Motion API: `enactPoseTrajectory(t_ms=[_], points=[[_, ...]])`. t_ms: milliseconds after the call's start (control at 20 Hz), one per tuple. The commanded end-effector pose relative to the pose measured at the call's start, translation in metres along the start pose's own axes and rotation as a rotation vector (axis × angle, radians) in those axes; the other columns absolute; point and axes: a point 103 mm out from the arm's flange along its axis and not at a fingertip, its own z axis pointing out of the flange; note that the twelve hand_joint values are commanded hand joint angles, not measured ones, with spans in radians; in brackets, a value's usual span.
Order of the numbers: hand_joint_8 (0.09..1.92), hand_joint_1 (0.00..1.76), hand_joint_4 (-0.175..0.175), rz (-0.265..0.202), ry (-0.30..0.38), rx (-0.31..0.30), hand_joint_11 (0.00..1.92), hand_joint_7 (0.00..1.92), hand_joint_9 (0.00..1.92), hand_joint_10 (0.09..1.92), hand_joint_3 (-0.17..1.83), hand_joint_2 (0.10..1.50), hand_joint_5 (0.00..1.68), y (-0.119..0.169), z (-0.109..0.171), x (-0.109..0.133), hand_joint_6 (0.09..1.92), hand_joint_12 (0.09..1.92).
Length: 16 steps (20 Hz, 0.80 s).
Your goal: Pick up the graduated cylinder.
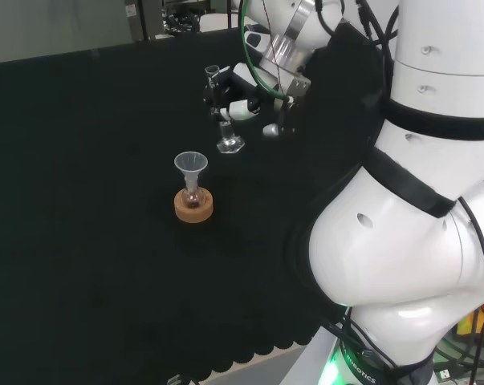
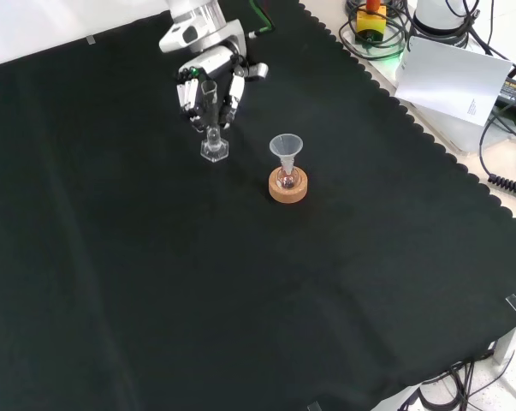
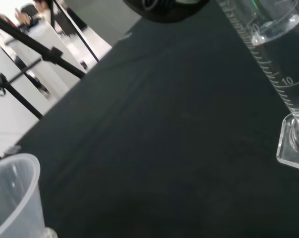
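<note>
- In the front view the hand [image 2: 208,79] is curled round the upper part of the graduated cylinder [image 2: 212,128], grasping it. The cylinder's hexagonal foot hangs above the black cloth [image 2: 155,282].
- Just right of it, a clear funnel [image 2: 285,149] sits in a small flask [image 2: 285,179] on a cork ring [image 2: 288,187].
- Risk, as I judge it: smooth glass could slip through the fingers, or a sideways swing could knock the funnel.

In the front view, the graduated cylinder [image 2: 211,128] is held between the hand's [image 2: 208,81] fingers, clear of the cloth [image 2: 240,300]; the funnel-topped flask [image 2: 286,163] on its cork stand [image 2: 288,187] sits right of the hand, nearer.
</note>
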Motion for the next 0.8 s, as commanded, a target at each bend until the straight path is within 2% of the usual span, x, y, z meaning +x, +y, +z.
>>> enactPoseTrajectory(t_ms=[50,450,800], points=[[0.84,1.28,-0.175,0.044,-0.141,0.104,1.23,1.11,1.53,0.09,0.0,1.07,1.06,-0.029,-0.039,0.003,0.86,0.78],[0.82,1.28,-0.175,0.058,-0.221,0.228,1.24,1.12,1.55,0.09,0.0,1.06,1.08,-0.057,-0.06,0.027,0.84,0.77],[0.81,1.28,-0.175,0.07,-0.235,0.308,1.25,1.12,1.55,0.09,0.0,1.06,1.08,-0.078,-0.063,0.04,0.84,0.76]])
